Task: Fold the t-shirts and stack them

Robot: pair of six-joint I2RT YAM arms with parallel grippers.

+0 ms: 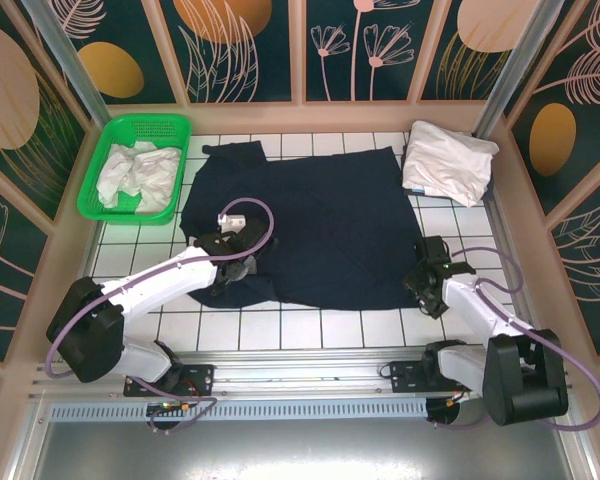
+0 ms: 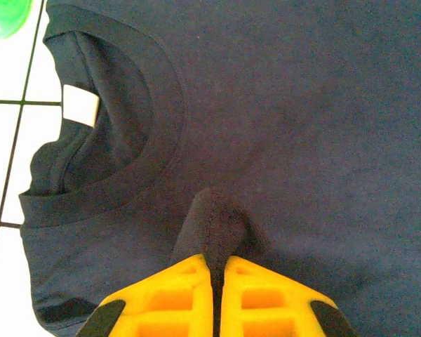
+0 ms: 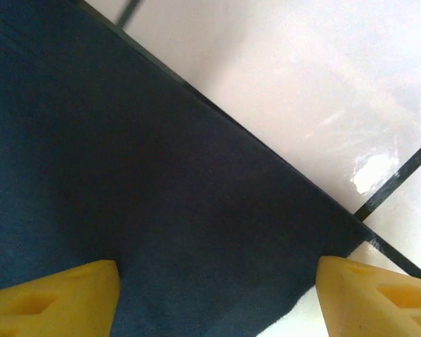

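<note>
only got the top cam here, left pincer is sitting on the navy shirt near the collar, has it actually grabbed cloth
Observer: Yes. In the left wrist view the left pincer is shut on a raised ridge of the navy t-shirt, just below the collar.
Operator: ok and the right one at the shirt's edge, open or shut
Observer: Open. In the right wrist view the right pincer stands wide over the shirt's straight edge, and the cloth under it lies flat.
</note>
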